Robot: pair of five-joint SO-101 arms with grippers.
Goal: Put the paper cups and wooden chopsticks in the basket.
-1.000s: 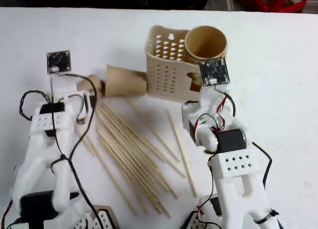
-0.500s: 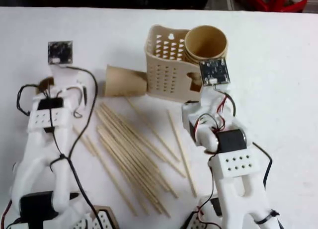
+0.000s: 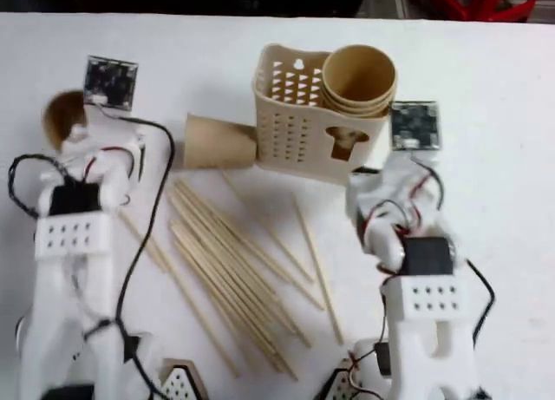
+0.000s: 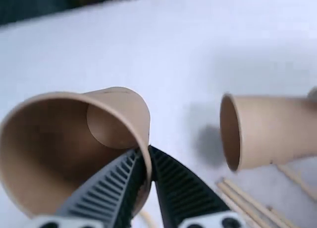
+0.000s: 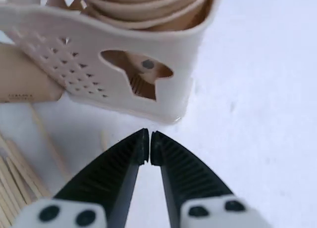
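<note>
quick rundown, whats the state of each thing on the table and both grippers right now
left gripper: shut on held cup
held cup: gripped by its wall, tilted
right gripper: shut, empty
basket: upright, holding stacked cups
stacked cups: nested, mouths up
lying cup: on its side, outside basket
chopsticks: loose, scattered, outside basket

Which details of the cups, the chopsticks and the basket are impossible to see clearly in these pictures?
1. Number of stacked cups in the basket: high view, the rims nest; right wrist view, the picture edge cuts them off.
2. Closed end of the lying cup: high view, the basket hides it; left wrist view, the edge cuts it off.
3. Number of chopsticks: high view, they overlap.
</note>
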